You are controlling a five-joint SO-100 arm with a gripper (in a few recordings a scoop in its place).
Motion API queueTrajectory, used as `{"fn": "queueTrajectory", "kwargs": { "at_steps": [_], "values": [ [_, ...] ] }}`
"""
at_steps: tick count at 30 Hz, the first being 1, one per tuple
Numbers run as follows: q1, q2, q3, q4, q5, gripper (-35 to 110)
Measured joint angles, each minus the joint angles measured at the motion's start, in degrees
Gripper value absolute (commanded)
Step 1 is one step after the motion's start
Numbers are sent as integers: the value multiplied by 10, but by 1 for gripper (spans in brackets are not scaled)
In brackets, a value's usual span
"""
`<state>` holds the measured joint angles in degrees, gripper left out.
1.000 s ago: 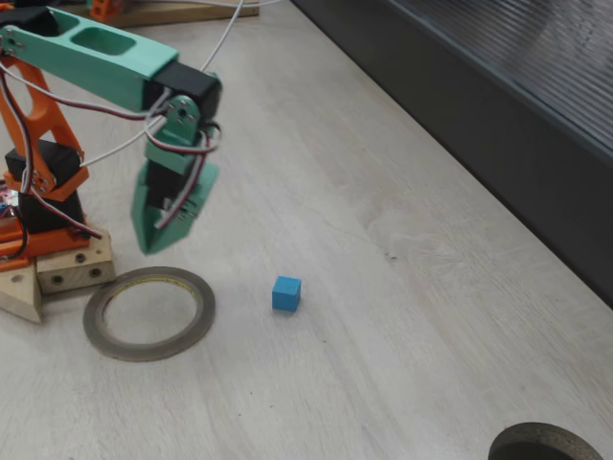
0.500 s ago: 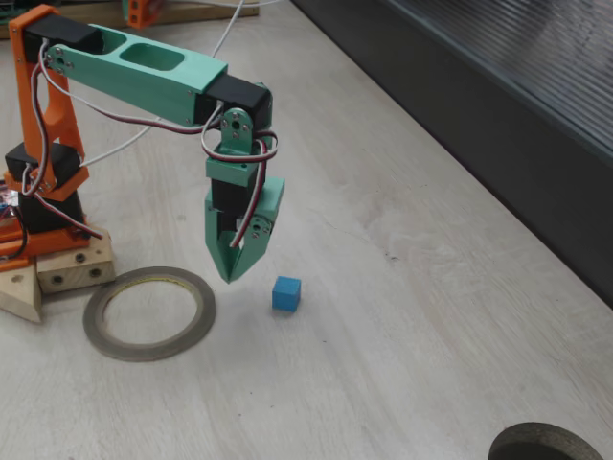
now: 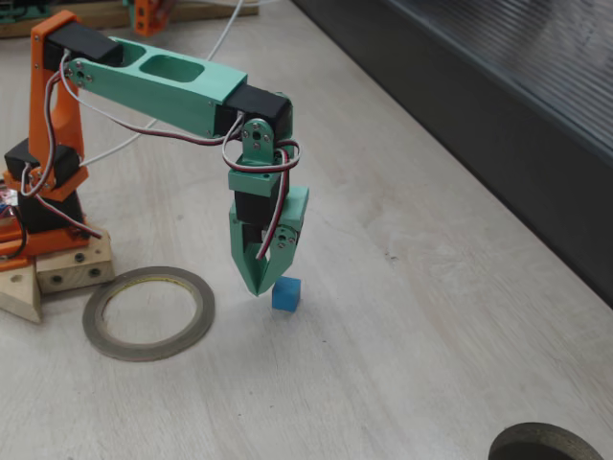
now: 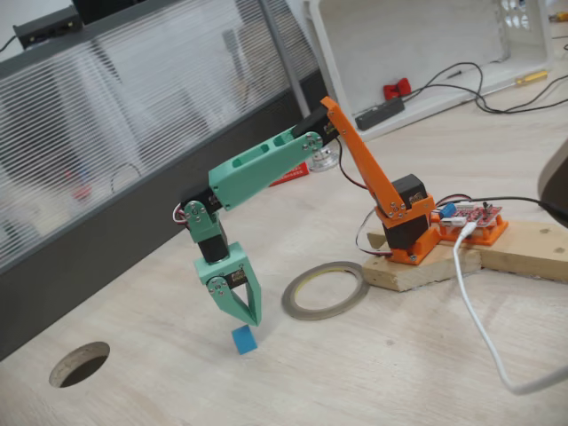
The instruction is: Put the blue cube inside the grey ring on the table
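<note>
- Because the blue cube (image 3: pixel 285 294) must first be picked up, the gripper (image 3: pixel 262 287) hangs just above and beside it in a fixed view, its tips pointing down at the cube's left upper edge. The two green fingers (image 3: pixel 243 251) look close to each other at the tips, with only a narrow slit higher up, so I judge them nearly pressed together and holding nothing.
- The cube rests on the table (image 3: pixel 402 316), to the right of the grey ring (image 3: pixel 148 312) and clearly apart from it. The ring lies flat near the wooden block (image 3: pixel 57 273) under the arm's base, so the carry should be short.
- From the other fixed view, the gripper (image 4: pixel 251 320) stands almost upright over the cube (image 4: pixel 244 339), tips just at its top. Whether they touch it I cannot tell.
- Here the ring (image 4: pixel 325 288) lies between cube and base, its hole free for the cube.
- My judgement: the fingers should spread wider before going down around the cube.
</note>
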<state>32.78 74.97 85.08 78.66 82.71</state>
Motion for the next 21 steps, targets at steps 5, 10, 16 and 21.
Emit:
{"fn": "queueTrajectory", "kwargs": {
  "at_steps": [5,10,16,21],
  "values": [
    [0,-1,-3,-1,0,0],
    [0,-1,-3,-1,0,0],
    [0,-1,-43,-1,0,0],
    [0,-21,-55,-1,0,0]
  ]
}}
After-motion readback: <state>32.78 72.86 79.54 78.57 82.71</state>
